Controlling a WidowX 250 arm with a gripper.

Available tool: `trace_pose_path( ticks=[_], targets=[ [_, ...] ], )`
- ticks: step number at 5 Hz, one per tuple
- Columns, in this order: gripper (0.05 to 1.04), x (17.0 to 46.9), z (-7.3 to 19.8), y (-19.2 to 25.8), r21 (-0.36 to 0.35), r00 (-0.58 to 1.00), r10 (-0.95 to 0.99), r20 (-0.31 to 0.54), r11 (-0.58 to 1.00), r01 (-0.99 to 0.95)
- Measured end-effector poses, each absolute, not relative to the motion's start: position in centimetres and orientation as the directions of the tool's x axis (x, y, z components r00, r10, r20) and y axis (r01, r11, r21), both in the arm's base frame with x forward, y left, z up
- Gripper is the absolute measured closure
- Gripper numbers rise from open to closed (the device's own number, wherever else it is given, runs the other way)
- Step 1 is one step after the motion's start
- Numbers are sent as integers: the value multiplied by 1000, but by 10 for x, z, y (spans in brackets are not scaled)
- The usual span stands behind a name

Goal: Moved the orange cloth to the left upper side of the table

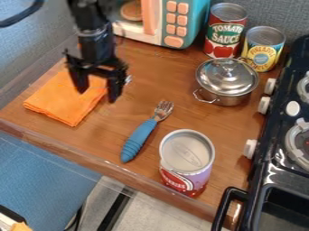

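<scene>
Brown tabletop (114,122) stretches between orange cloth (57,99) and fork (140,137), the released gripper (97,95) hanging over the cloth's edge.

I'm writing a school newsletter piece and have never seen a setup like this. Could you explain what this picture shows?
This is one view from a fixed camera looking down at a slant on a wooden table. The black machine coming in from the top edge is a robot arm; its end is a two-fingered claw.

The claw hangs at the orange cloth, its fingers apart. It seems to hold nothing, though I can't tell whether it touches the cloth.

Nearby lie a fork with a blue handle and a standing can with a silvery top. Farther back are a lidded metal pot, two more cans and a toy microwave. A black toy stove stands along the right side.
</scene>
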State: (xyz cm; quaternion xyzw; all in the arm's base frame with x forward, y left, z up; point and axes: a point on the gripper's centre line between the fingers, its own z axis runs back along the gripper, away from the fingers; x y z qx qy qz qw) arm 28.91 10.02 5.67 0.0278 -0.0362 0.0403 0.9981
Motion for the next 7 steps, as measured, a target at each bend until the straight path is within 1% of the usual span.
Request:
trace_pose_path(
  ticks=[2,3,4,6,7],
  targets=[
    [83,271,54,139,88,992,88,95,991,-97],
    [83,273,63,155,107,988,107,115,987,-119],
    [83,276,56,161,121,989,115,94,985,-126],
    [83,288,26,168,143,991,131,2,981,-130],
    [83,309,24,176,130,987,161,17,978,-162]
  ],
)
